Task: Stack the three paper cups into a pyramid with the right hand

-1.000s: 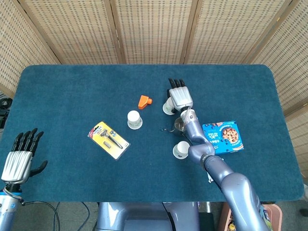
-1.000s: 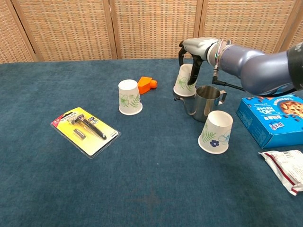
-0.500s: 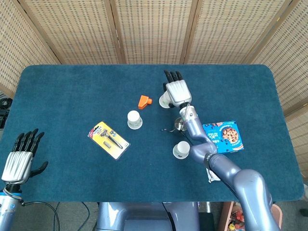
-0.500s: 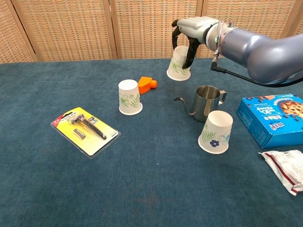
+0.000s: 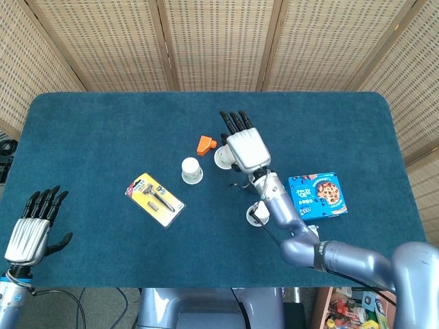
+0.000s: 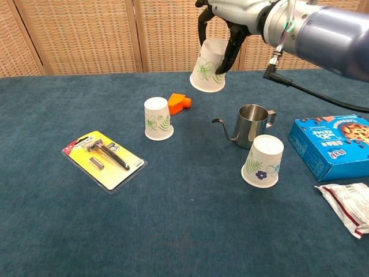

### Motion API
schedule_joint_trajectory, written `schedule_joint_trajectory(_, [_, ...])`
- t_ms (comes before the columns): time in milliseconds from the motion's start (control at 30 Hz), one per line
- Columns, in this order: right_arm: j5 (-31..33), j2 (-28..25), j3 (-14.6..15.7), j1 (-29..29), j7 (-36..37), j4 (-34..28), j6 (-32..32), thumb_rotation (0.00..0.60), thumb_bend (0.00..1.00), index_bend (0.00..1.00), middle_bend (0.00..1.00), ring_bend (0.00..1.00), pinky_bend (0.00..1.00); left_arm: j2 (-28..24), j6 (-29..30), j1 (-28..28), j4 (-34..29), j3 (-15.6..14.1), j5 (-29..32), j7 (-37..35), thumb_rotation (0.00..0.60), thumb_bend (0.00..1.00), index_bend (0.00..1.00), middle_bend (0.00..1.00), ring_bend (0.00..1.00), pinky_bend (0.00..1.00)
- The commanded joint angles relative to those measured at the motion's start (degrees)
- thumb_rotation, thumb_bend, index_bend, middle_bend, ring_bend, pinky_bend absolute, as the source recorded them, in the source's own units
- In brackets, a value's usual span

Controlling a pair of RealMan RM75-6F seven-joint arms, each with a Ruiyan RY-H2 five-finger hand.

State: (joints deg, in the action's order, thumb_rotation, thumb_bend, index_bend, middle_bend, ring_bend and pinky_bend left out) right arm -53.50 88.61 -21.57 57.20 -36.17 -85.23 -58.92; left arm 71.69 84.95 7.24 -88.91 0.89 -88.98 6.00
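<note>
Higher now, tapered floral paper cup (image 6: 209, 66) pinched in right hand (image 6: 222, 17).

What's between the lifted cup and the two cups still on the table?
Little. The right hand holds the cup high above the table. The orange block sits beside the left cup; the steel pitcher stands just behind the right cup.

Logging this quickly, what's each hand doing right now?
Left hand: open, holding nothing.
Right hand: holding a paper cup upside down in the air.
</note>
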Motion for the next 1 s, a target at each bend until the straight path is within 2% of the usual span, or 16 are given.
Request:
schedule_joint_trajectory(33, [1.9, -5.8, 2.6, -4.4, -6.9, -11.7, -7.4, 0.600, 0.07, 0.48, 0.03, 0.00, 0.00, -0.2, 0.5, -0.2, -0.5, -0.3, -0.6, 0.1, 0.600, 0.29, 0.02, 0.00, 0.00, 0.00])
schedule_joint_trajectory(200, [-0.3, -8.3, 5.2, -7.5, -8.9, -20.5, -12.6, 0.600, 0.07, 0.48, 0.03, 0.00, 0.00, -0.5, 1.1, -0.5, -1.5, -1.0, -2.0, 0.7, 0.600, 0.28, 0.02, 0.00, 0.00, 0.00])
schedule_joint_trajectory(500, [-5.2, -10.7, 10.0, -11.8, -10.8, -28.6, -17.9, 0.600, 0.07, 0.48, 0.03, 0.00, 0.00, -0.6, 1.3, -0.6, -2.0, -1.5, -3.2, 0.8, 0.600, 0.29, 0.02, 0.00, 0.00, 0.00])
schedule_joint_trajectory(733, [-7.8, -9.1, 12.7, -13.8, -10.9, -30.6, -19.4, 0.600, 0.07, 0.48, 0.02, 0.00, 0.00, -0.6, 1.1, -0.5, -2.2, -1.7, -3.5, 0.9, 0.600, 0.29, 0.02, 0.00, 0.00, 0.00])
schedule_joint_trajectory(1000, [-6.7, -3.2, 13.3, -13.5, -11.1, -27.6, -17.9, 0.600, 0.07, 0.48, 0.02, 0.00, 0.00, -0.6, 1.3, -0.6, -2.4, -1.8, -3.7, 1.1, 0.600, 0.29, 0.02, 0.00, 0.00, 0.00])
